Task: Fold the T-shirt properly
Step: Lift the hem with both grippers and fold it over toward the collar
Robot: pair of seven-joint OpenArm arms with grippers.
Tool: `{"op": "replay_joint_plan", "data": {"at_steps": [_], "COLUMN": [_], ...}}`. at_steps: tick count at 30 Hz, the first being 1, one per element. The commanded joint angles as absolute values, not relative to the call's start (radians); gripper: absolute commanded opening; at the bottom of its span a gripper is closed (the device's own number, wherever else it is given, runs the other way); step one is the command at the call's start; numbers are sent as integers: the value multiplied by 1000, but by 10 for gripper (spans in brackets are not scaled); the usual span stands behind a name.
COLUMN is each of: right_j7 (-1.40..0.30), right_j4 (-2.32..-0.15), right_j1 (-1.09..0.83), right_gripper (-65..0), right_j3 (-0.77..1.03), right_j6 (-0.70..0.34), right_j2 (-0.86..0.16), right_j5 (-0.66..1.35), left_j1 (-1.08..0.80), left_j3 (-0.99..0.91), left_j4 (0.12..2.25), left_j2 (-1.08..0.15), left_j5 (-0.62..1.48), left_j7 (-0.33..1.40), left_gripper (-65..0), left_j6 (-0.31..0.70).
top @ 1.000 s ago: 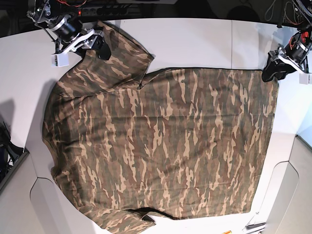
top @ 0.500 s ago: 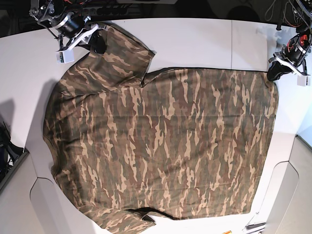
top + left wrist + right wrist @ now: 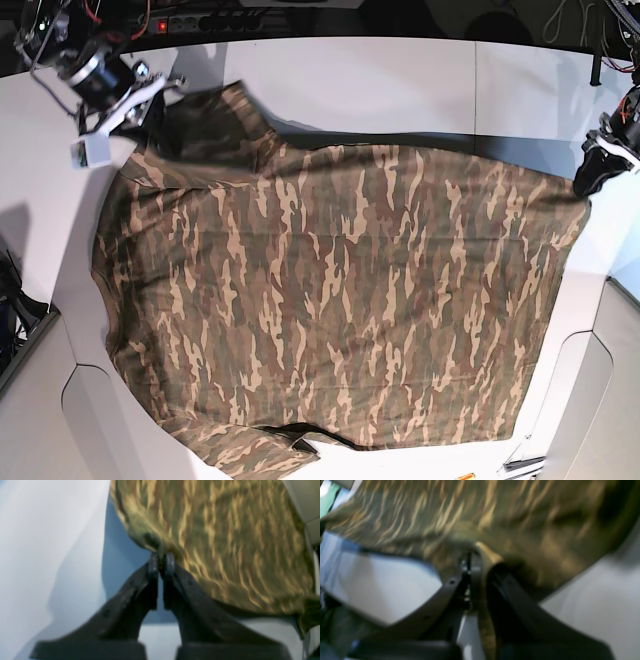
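Note:
The camouflage T-shirt lies spread over the white table, its far edge raised with a shadow under it. At the far right corner, my left gripper is shut on the cloth. The left wrist view shows the left gripper with its tips pinching the T-shirt at its edge. At the far left, my right gripper is shut on the sleeve area. In the right wrist view, the right gripper clamps a fold of the T-shirt, blurred.
A dark frame sticks in at the left edge. Small tools lie at the table's front right. Grey curved panels border the table's front corners. A sleeve is tucked at the front edge.
Both grippers shut on the shirt's far edge, then drew apart, the right one toward the view's left and the left one toward its right. The far edge rose and stretched.

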State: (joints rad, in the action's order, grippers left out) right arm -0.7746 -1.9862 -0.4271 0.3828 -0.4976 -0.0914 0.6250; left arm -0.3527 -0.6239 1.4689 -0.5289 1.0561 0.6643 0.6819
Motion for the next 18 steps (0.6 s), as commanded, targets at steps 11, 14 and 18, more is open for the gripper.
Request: {"op": "replay_joint_plan", "data": {"at_steps": [11,14,18], "right_j7": [-740,-733,-701], "right_j4": [-1683,-1567,-1414], "right_j1": [7,121,260], "right_gripper": [-650,-650,-650], "right_j3": [387,387,387], "right_j6": [-551,-561,-574], "right_j2": [-97,-97,-97], "right_j5": [594,575,532], "left_j1": [-82,-2,113], "left_j3": [-514,-452,-412], "left_j4": [1381,1324,1230], "left_j2": [-541,-541,-541], "left_j5": [844,769,690], "left_j7": [534,489,466], "left_gripper": [-650,-650,-650], "left_j6": [676,653,622]}}
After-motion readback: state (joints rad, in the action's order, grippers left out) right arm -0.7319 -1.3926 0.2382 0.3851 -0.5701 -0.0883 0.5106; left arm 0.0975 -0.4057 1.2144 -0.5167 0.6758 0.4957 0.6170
